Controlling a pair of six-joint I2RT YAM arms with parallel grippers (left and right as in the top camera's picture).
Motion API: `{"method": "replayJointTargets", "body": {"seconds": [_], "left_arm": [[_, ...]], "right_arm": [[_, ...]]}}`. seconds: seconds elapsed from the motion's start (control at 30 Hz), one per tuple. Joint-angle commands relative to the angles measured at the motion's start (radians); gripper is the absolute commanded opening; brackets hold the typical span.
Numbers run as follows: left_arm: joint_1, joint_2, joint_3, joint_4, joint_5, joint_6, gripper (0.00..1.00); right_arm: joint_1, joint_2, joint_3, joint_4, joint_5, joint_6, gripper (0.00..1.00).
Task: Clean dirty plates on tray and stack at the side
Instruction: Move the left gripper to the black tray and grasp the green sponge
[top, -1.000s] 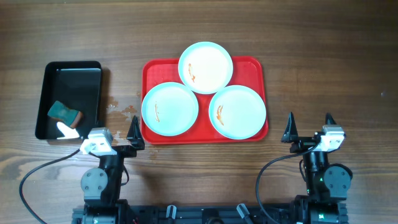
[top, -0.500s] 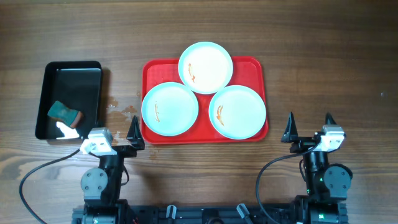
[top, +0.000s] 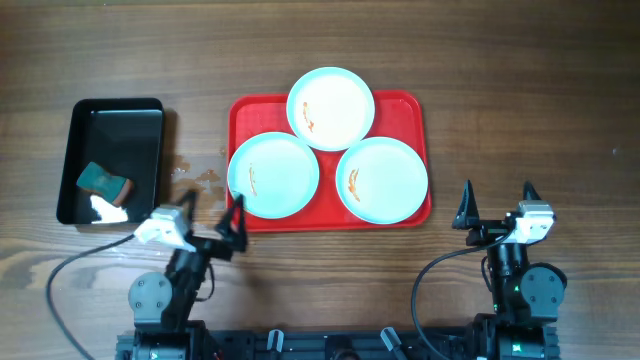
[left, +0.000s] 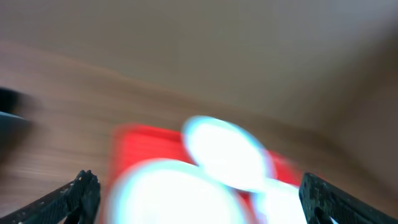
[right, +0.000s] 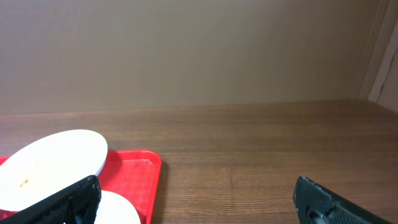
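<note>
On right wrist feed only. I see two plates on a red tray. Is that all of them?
Observer: No, three plates sit on the tray; the third is at its left end.
Operator: Anything to wipe with?
Observer: What looks like a teal sponge lies in a black bin left of the tray.
Operator: Where's the other arm?
Observer: The left gripper is open and empty, beside the tray's near-left corner.
</note>
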Motion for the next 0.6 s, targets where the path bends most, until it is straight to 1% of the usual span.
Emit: {"method": "replayJointTargets", "body": {"seconds": [0.0,0.03,0.13,0.2,0.27,0.33,0.4,0.5,0.57], "left_arm": [[0.004,-0.001,-0.003,0.025,0.406,-0.294,1.0],[0.005,-0.001,-0.003,0.046,0.41,-0.31,1.0],[0.005,-0.001,0.004,0.186,0.423,-0.312,1.0],[0.005,0.0,0.035,0.197,0.388,-0.301,1.0],[0.005,0.012,0.106,0.101,0.304,-0.24,1.0],[0.005,0.047,0.196,-0.042,0.226,-0.148,1.0],[0.005,0.117,0.307,-0.208,0.109,-0.056,1.0],[0.005,0.298,0.496,-0.448,-0.143,0.031,1.0],[0.005,0.459,0.628,-0.575,-0.249,0.066,1.0]], "right_arm": [[-0.005,-0.002,-0.002,0.002,0.014,-0.013,1.0],[-0.005,-0.002,-0.002,0.002,0.014,-0.013,1.0],[-0.005,-0.002,-0.002,0.002,0.014,-0.013,1.0],[-0.005,-0.002,-0.002,0.002,0.014,-0.013,1.0],[-0.005,-0.002,-0.002,0.002,0.014,-0.013,1.0],[-0.005,-0.002,-0.002,0.002,0.014,-0.013,1.0],[-0.005,-0.002,-0.002,0.002,0.014,-0.013,1.0],[-0.005,-0.002,-0.002,0.002,0.014,-0.013,1.0],[-0.005,-0.002,-0.002,0.002,0.014,-0.013,1.0]]}}
